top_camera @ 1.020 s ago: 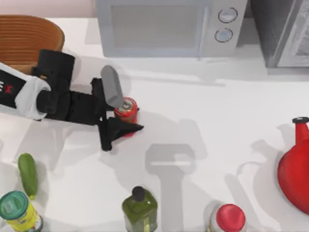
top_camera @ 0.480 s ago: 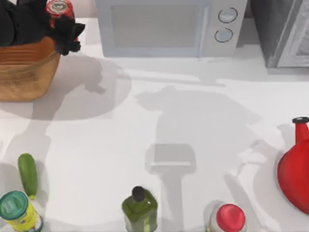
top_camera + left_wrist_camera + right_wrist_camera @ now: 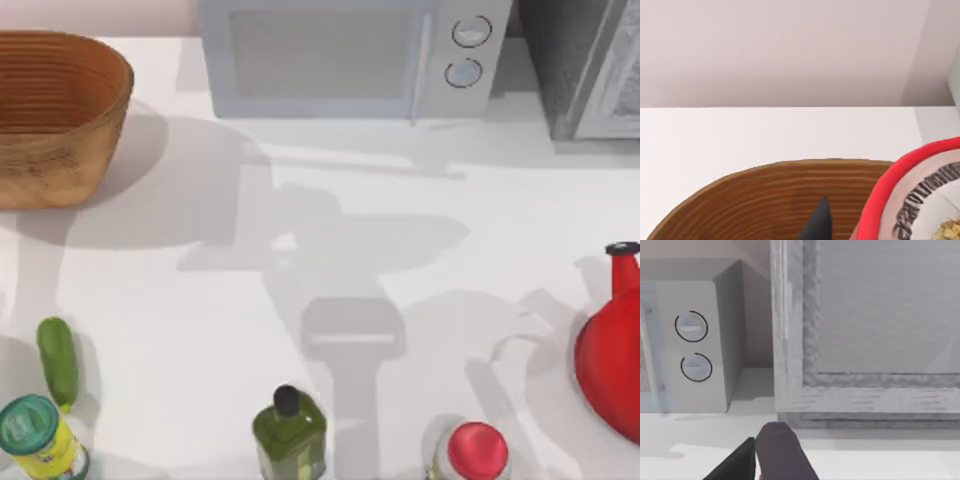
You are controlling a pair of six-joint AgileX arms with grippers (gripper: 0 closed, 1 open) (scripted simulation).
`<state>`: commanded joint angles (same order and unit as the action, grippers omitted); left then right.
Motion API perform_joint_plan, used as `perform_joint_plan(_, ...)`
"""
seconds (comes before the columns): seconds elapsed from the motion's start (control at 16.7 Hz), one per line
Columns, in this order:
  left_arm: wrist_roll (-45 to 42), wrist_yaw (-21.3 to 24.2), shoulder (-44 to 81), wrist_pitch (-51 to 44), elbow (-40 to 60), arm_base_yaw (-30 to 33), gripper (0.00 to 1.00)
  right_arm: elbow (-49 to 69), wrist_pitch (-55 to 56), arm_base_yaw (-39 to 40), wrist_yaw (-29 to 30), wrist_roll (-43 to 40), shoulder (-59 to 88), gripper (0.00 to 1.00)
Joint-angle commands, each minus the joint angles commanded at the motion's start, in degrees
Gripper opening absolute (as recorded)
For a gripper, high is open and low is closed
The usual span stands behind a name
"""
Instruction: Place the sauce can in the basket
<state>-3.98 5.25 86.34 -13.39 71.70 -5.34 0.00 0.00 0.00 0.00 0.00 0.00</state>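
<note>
The left claw (image 3: pixel 850 225) gripped the sauce can (image 3: pixel 920 200) above the basket (image 3: pixel 765 200). The right claw's (image 3: pixel 765 455) state could not be told.

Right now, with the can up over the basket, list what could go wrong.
1. In the left wrist view the sauce can sits close to the camera beside a dark fingertip, above the basket. Its position over the opening is unclear; released off-centre, it might strike the rim and fall onto the table.
2. The basket stands at the table's far left; a hard drop could tip or shift it.
</note>
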Motion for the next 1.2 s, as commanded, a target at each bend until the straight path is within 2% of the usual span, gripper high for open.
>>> perform_joint_plan(0.36,0.2,-0.4,0.3,0.0,0.0,-0.1,0.00,0.0,0.0,0.0,0.0,0.0,0.0,1.00)
perform_joint_plan(0.96,0.5,-0.8,10.3,9.0,1.2,0.3,0.00,0.0,0.0,0.0,0.0,0.0,0.0,1.00)
perform_joint_plan(1.2,0.6,-0.9,11.0,9.7,1.2,0.3,0.00,0.0,0.0,0.0,0.0,0.0,0.0,1.00)
